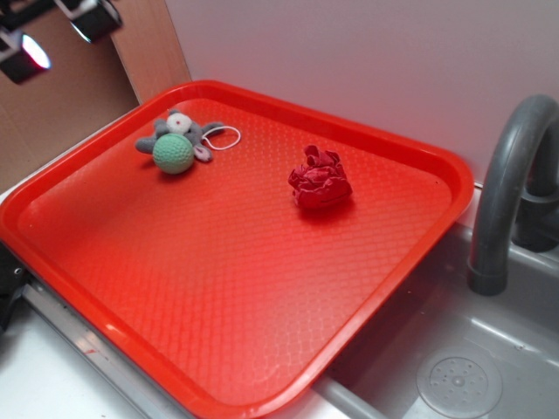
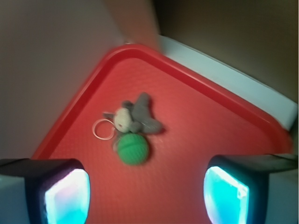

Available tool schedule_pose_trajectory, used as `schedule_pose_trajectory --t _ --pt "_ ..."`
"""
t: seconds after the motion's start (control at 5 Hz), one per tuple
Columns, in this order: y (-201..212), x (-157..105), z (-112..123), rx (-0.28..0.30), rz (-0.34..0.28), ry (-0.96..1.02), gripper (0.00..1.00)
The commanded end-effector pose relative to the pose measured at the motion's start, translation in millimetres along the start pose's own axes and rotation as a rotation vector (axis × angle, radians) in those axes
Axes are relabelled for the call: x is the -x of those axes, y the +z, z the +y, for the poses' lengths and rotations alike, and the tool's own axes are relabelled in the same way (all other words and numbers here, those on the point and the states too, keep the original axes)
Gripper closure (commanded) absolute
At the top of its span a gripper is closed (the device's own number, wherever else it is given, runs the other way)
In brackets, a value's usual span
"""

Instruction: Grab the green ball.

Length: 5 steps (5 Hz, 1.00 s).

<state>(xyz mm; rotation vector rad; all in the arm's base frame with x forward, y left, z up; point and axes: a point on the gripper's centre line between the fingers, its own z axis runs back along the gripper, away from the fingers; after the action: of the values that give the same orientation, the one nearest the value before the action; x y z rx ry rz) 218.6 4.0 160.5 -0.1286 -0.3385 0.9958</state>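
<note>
No brand, label or writing can be read on anything in either view.

The green ball [image 1: 173,153] lies in the far left part of the red tray [image 1: 218,349], close to the far rim. It is pressed against a small grey-and-white plush toy [image 1: 179,127] just behind it, and a thin white loop of cord [image 1: 224,138] lies on the tray to the right of the toy. A crumpled dark red wad [image 1: 320,178] sits well apart from them, toward the far right of the tray.

In the exterior view the gripper [image 1: 59,33] is only partly in frame at the top left corner, cut off by the edge; its two fingers are seen as dark blocks with bright pads. In the wrist view the gripper [image 2: 145,193] is spread wide, one finger at each lower corner, with nothing between them; the ball [image 2: 132,148] lies on the tray beyond them, untouched. That view is blurred, so the toy's details are hard to make out.

At the right, a grey tap [image 1: 507,188] rises beside a grey sink [image 1: 489,349], both cut off by the frame. The tray's near left corner is cut off too.
</note>
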Motion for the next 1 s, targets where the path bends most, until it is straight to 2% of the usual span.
schedule_pose_trajectory --t 0.0,0.2,0.6,0.8 --pt "-67 5 -22 -0.067 -0.022 -0.061 0.0" --pt "-96 9 -26 -0.08 0.029 -0.041 0.0" --pt "-128 24 -31 -0.11 0.056 -0.097 0.0" --pt "-131 26 -31 -0.118 0.042 -0.122 1.0"
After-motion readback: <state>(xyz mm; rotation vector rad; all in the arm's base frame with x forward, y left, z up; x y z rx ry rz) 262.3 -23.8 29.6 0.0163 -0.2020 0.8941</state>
